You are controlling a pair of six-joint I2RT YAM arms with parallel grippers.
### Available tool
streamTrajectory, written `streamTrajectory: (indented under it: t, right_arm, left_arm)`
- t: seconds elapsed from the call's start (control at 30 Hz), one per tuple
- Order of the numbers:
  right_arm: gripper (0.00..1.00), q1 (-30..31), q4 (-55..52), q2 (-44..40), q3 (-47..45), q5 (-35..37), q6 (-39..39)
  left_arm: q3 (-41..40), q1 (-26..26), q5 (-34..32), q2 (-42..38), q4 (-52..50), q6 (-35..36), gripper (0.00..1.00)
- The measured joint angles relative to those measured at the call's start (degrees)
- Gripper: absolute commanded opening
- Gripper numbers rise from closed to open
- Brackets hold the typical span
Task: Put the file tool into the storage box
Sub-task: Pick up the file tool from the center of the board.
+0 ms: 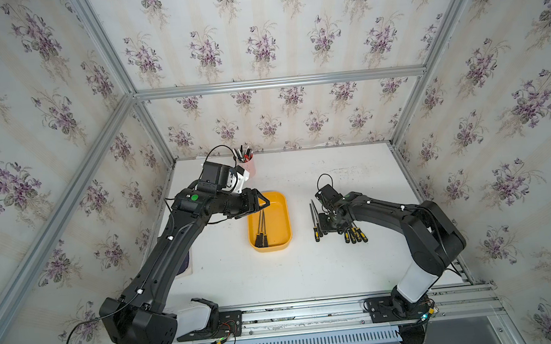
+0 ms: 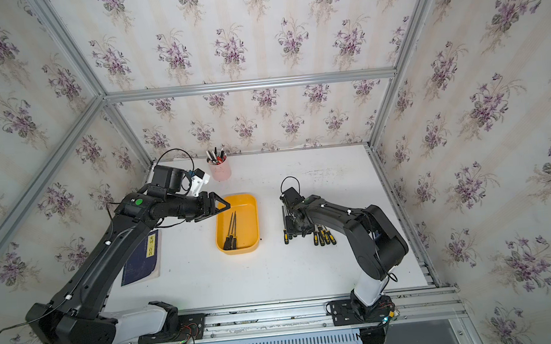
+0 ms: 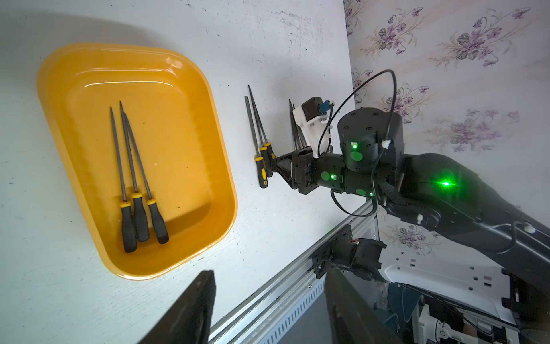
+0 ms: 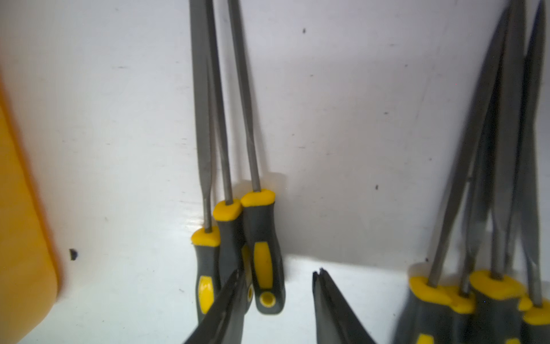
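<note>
The storage box is a shallow yellow-orange tray at mid-table; three black-and-yellow-handled files lie in it. My left gripper hangs open and empty above the box's far left end. To the right of the box, three file tools lie side by side. My right gripper is down over their handles, jaws open. The rightmost file's handle lies between its fingers, with a gap to one finger.
Several more files lie bunched under the right arm. A pink pen cup stands at the back behind the left wrist. A blue book lies at the left edge. A metal rail runs along the front.
</note>
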Motion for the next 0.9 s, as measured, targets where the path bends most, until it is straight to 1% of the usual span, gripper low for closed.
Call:
streamTrajectory:
  t: [0.47, 0.63, 0.7, 0.77, 0.87, 0.9]
  right_arm:
    - [0.34, -0.76, 1.51, 1.86, -0.48, -0.52, -1.70]
    - [0.27, -0.76, 1.53, 2.23, -0.52, -0.83, -2.58]
    - [0.26, -0.94, 1.77, 2.14, -0.83, -0.96, -2.97]
    - [0.22, -0.94, 2.16, 1.86, -1.29, -0.92, -3.58]
    - [0.20, -0.94, 2.97, 1.33, -1.99, -0.92, -4.04]
    - [0.16, -0.94, 3.21, 1.16, -2.16, -0.94, -4.09]
  left_arm:
    - [-0.92, 0.24, -0.90, -0.46, -0.04, -0.02, 0.63]
    - [-1.70, 0.28, -1.03, -0.39, -0.02, -0.02, 0.63]
    - [-1.95, 0.33, -1.03, -0.39, -0.02, 0.00, 0.63]
    - [-2.10, 0.33, -1.03, -0.39, -0.02, 0.00, 0.63]
    - [-2.21, 0.37, -1.03, -0.39, 0.00, 0.02, 0.63]
    - [-2.23, 0.42, -1.03, -0.35, -0.02, 0.02, 0.63]
